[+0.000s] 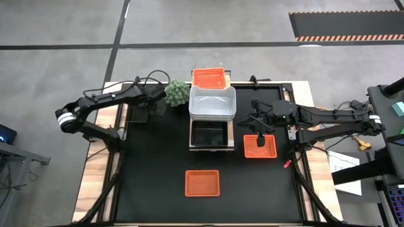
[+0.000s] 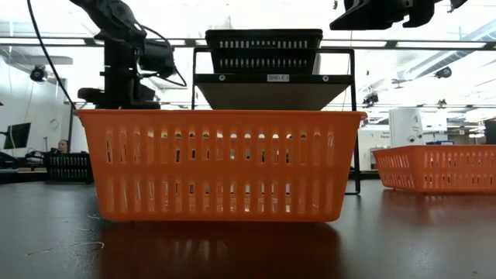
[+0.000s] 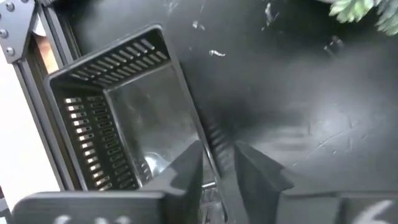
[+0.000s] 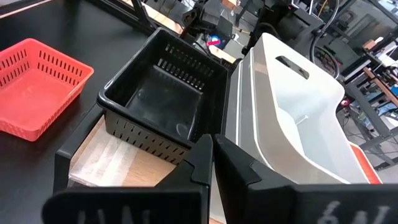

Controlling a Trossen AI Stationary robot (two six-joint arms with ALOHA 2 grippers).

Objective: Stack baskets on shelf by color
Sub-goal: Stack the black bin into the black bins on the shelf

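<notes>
Materials and finishes noted.
Slotted plastic is seen on the orange basket (image 2: pixel 221 164) and glossy black basket (image 4: pixel 163 99); smooth translucent white basket (image 4: pixel 298 124); shelf top (image 4: pixel 118 163) in light wood grain; tabletop (image 3: pixel 292 87) black, scuffed, slightly reflective.

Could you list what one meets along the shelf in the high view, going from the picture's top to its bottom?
Red-orange basket → white basket → black basket, then, off the shelf on the table, another red-orange basket.

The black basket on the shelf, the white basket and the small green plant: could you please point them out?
black basket on the shelf (image 1: pixel 209 133): high view, its floor.
white basket (image 1: pixel 212 101): high view, its floor.
green plant (image 1: pixel 177 93): high view, its foliage.
</notes>
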